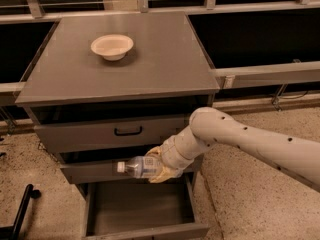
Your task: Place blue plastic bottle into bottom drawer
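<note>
The blue plastic bottle is a small clear bottle with a white cap. It lies sideways in the air with its cap to the left, in front of the middle drawer. My gripper is shut on the bottle's base end, its yellowish fingers wrapped around it. The white arm reaches in from the right. The bottom drawer is pulled open below the bottle, and its inside shows nothing in it. The bottle hangs above the drawer's back part.
A cream bowl sits on the grey cabinet top. The top drawer has a black handle and is shut. A black leg stands at the lower left on the speckled floor. Rails run behind the cabinet.
</note>
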You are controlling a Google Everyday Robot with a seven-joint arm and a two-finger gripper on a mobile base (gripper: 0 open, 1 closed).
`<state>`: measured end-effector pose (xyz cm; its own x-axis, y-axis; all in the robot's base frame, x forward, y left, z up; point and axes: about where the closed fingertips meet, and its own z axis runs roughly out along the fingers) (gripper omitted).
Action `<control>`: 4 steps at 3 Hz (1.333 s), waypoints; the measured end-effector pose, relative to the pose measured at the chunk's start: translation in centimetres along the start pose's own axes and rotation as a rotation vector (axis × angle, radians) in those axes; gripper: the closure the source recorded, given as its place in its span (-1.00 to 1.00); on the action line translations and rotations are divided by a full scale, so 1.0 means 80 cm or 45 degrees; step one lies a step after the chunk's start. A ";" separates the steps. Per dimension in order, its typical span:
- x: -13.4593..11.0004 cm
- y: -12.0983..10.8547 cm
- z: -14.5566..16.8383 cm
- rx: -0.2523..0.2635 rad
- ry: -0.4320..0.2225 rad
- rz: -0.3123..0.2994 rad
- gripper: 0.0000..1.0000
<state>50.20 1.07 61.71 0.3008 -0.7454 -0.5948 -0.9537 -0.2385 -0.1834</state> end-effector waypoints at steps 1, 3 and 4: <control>0.000 0.000 0.000 0.000 0.000 0.000 1.00; 0.048 0.017 0.094 -0.061 -0.021 -0.049 1.00; 0.079 0.024 0.145 -0.070 -0.025 -0.045 1.00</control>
<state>50.19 3.14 48.56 0.3334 -0.7237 -0.6042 -0.9406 -0.2986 -0.1613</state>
